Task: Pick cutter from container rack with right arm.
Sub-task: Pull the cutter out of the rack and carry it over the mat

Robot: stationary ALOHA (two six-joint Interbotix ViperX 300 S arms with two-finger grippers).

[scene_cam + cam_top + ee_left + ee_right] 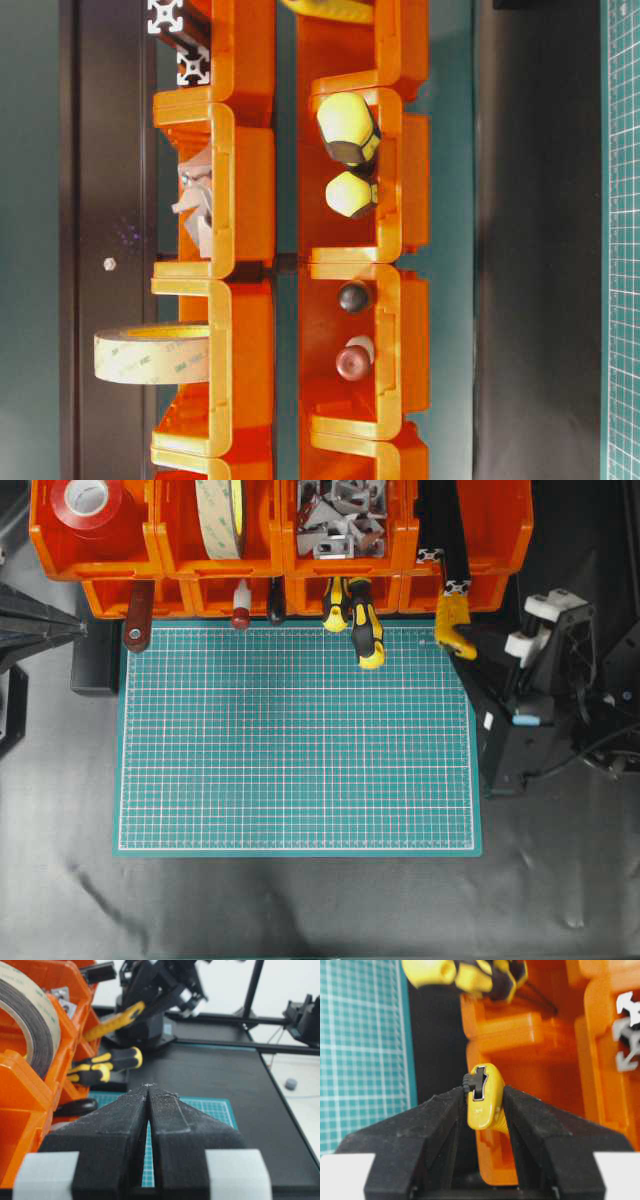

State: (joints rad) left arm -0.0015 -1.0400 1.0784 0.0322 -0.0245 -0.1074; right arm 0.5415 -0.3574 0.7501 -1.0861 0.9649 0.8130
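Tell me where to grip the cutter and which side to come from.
Grip the cutter across its slim flat sides at the free end jutting from the container rack, coming from the mat side along its length. The right tool is already closed there; only that end is exposed.

Mat centre: the green cutting mat (300,740) lies bare across its middle and near edge, with room for a gripper to pass.
Mat far edge: two screwdrivers (362,620) and a dark red handle (137,620) jut out of the container rack (280,570) over the mat and narrow the approach there.
Right corner: the cutter (453,623) sticks out of the rack just off the mat's corner, and the right gripper (484,1097) pinches it and fills that gap.
Right side: the right arm (540,680) stands close beside the mat's edge.
Left side: the left gripper (148,1087), jaws together, sits beside the rack front, the mat open ahead of it.
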